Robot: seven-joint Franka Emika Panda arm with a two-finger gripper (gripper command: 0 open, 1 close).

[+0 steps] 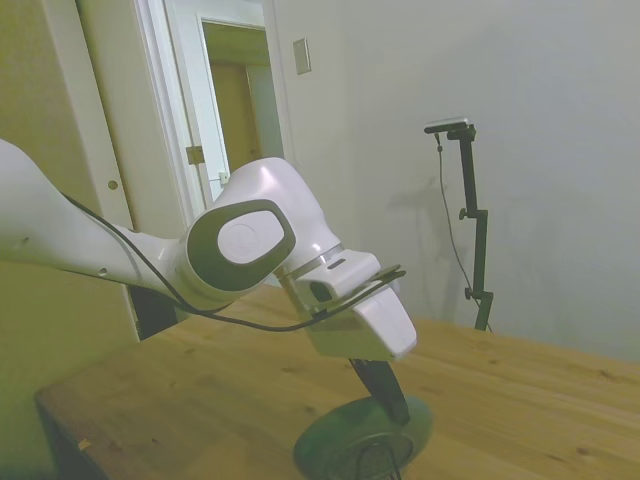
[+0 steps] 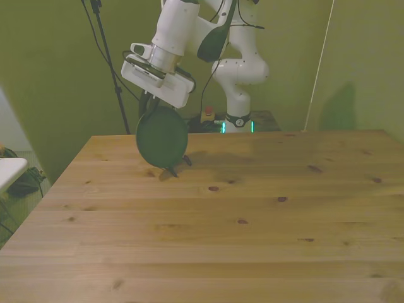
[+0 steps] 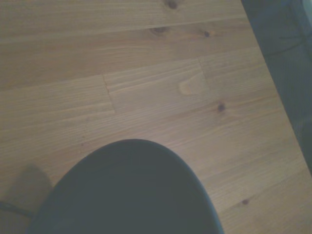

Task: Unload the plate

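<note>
1. Watching the front view, we are seeing the gripper (image 2: 150,105) hanging at the plate's twelve o'clock, fingers closed on its top rim.
2. We are finding the dark green plate (image 2: 162,137) standing nearly on edge over the wire rack (image 2: 176,166), at about ten o'clock on the wooden table (image 2: 252,221).
3. We are glimpsing the plate's curved rim (image 3: 131,195) close up against bare planks through the wrist camera.

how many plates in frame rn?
1. The dark green plate stands nearly on edge in the black wire rack, near the table's far corner on the front view's left, right under the gripper. No others visible.
</note>
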